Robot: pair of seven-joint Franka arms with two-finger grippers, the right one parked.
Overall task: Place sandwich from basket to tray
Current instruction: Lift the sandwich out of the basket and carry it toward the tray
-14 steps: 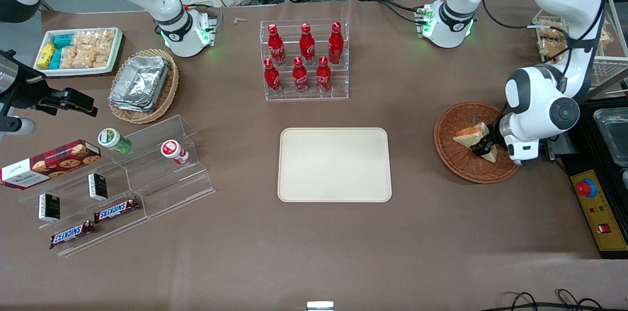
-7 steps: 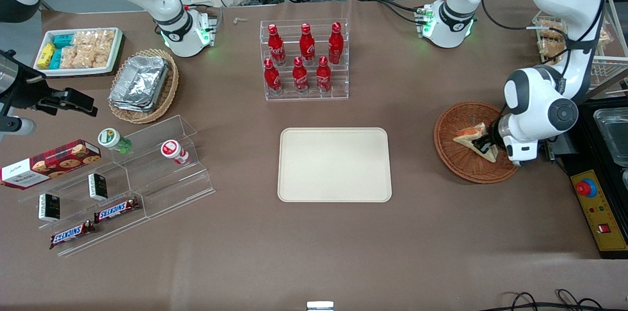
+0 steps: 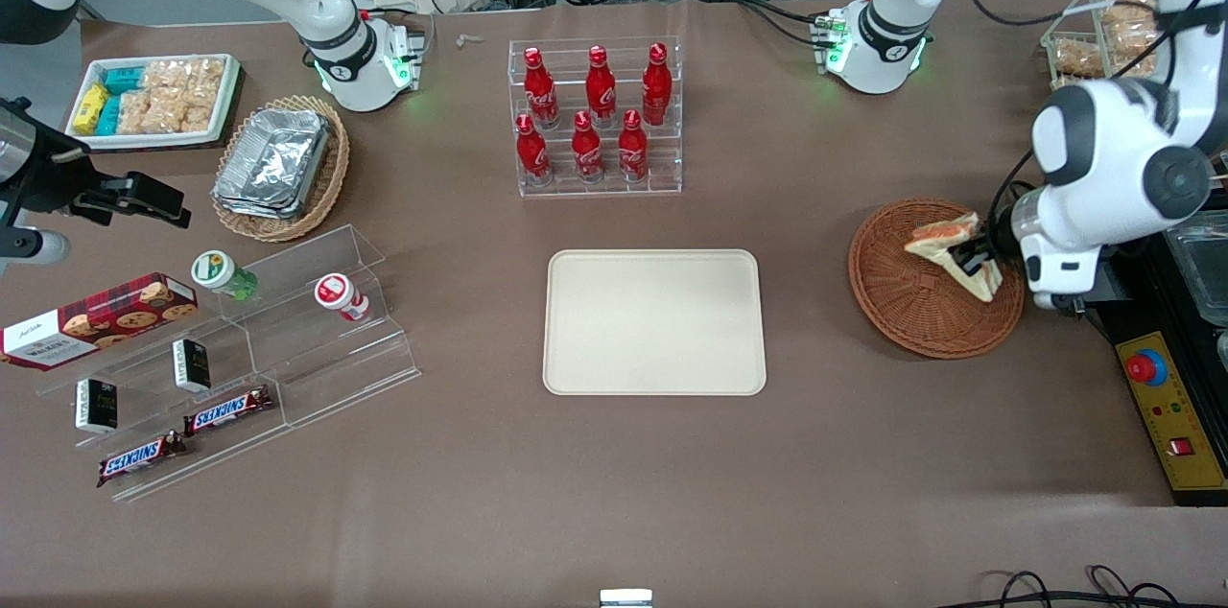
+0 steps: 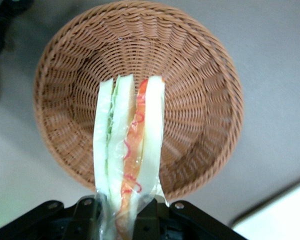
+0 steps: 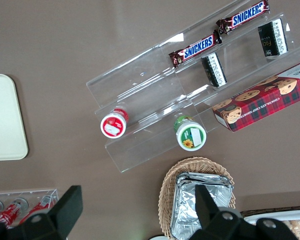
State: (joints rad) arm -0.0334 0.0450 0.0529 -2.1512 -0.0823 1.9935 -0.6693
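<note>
My left gripper (image 3: pixel 971 255) is shut on the sandwich (image 3: pixel 950 244), a plastic-wrapped white bread wedge with orange and green filling, and holds it lifted above the round reddish-brown wicker basket (image 3: pixel 911 301) at the working arm's end of the table. In the left wrist view the sandwich (image 4: pixel 130 145) stands on edge between the gripper's (image 4: pixel 121 220) jaws, with the empty basket (image 4: pixel 200 90) below it. The cream-beige tray (image 3: pixel 654 320) lies flat and bare at the table's middle; a corner of it shows in the left wrist view (image 4: pixel 280 215).
A clear rack of red cola bottles (image 3: pixel 595 114) stands farther from the camera than the tray. A black box with a red button (image 3: pixel 1166 397) sits beside the basket. Acrylic steps with snacks (image 3: pixel 240 349) and a tan foil-container (image 3: pixel 283 167) basket lie toward the parked arm's end.
My gripper has risen with the sandwich, lifting it out of the basket and shifting slightly toward the working arm's end. The basket is now empty.
</note>
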